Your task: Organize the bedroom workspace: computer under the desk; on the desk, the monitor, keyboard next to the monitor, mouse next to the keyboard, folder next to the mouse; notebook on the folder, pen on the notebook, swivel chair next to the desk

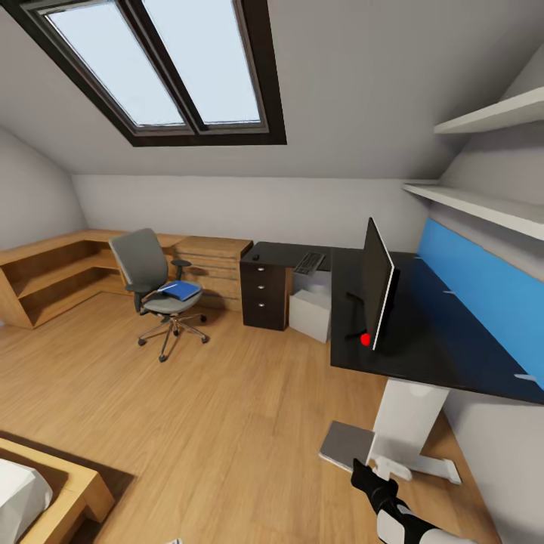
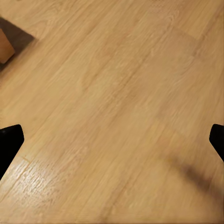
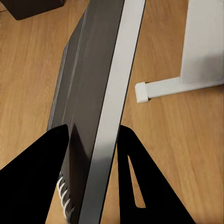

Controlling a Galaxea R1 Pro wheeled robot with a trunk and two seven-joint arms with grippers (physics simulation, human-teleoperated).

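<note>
The black desk point(image 1: 423, 340) stands at the right, with the monitor point(image 1: 378, 283) upright on it. On its far wing lie the keyboard point(image 1: 310, 263) and the small mouse point(image 1: 256, 257). The grey computer point(image 1: 311, 313) sits underneath. The swivel chair point(image 1: 151, 283) stands apart to the left with the blue folder point(image 1: 180, 290) on its seat. My right gripper point(image 1: 364, 472) point(image 3: 93, 130) is shut on the grey notebook point(image 1: 346, 446) point(image 3: 88, 93), held low above the floor near the desk's white leg point(image 1: 408, 423). My left gripper point(image 2: 112, 140) is open over bare floor. The pen is on the blue folder.
A light-wood drawer chest point(image 1: 215, 264) and low wooden shelving point(image 1: 53, 272) line the far wall. A bed corner point(image 1: 45, 491) is at the near left. A blue panel point(image 1: 483, 279) backs the desk, with wall shelves point(image 1: 483, 204) above. Wood floor point(image 1: 227, 423) lies between chair and desk.
</note>
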